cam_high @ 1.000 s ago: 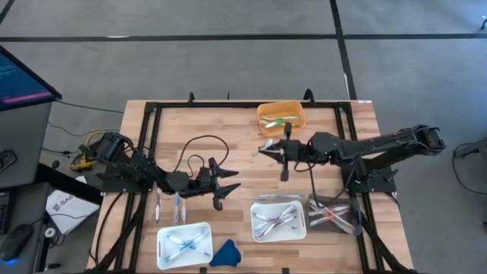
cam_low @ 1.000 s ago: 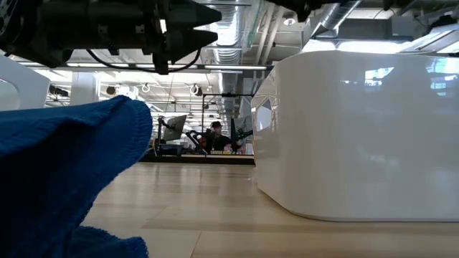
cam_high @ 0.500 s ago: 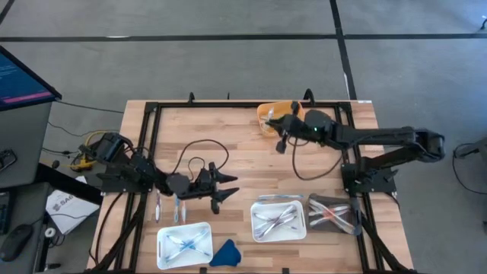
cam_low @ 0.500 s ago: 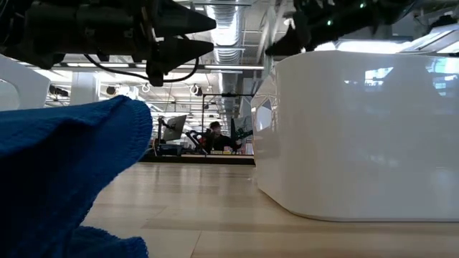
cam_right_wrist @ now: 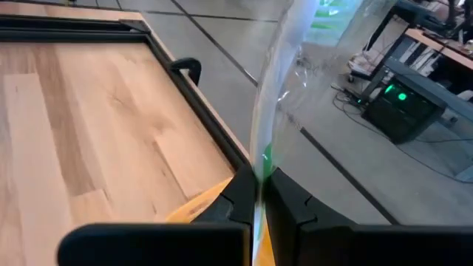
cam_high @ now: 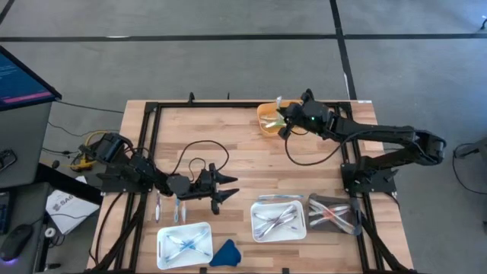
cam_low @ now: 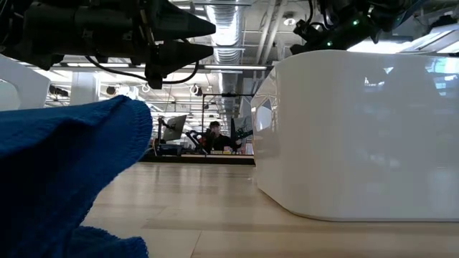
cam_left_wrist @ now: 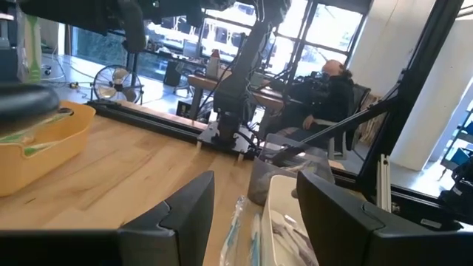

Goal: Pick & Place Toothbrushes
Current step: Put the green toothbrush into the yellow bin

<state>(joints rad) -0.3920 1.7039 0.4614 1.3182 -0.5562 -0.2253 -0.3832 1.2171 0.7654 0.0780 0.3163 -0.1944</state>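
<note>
My right gripper (cam_high: 284,120) hovers over the orange bin (cam_high: 280,116) at the table's far side, shut on a toothbrush (cam_right_wrist: 277,96) in a clear wrapper. The bin holds other toothbrushes (cam_high: 274,122). My left gripper (cam_high: 226,187) stands open and level above the table's middle left, with nothing between its fingers (cam_left_wrist: 188,210). Three toothbrushes (cam_high: 167,205) lie flat on the wood beside the left arm. More lie in the white trays (cam_high: 184,245) (cam_high: 278,219) and the clear tray (cam_high: 332,213) near the front edge. My right gripper pinches the wrapped toothbrush between its two fingers (cam_right_wrist: 240,193), at a green-marked stretch of the handle (cam_right_wrist: 264,159). The fingers lie across it. Its long free part sticks out past the fingertips, and it is lifted clear above the orange bin (cam_right_wrist: 199,210).
A blue cloth (cam_high: 225,253) lies at the front edge between the white trays and fills the low view's left (cam_low: 64,165). A black frame (cam_high: 152,144) rims the table, and a black cable (cam_high: 199,144) loops on the wood. A person (cam_left_wrist: 329,89) sits beyond the table.
My right gripper has swung from the table's middle toward the far edge, to above the orange bin, and has carried the toothbrush along clear of the table. It has stayed shut.
</note>
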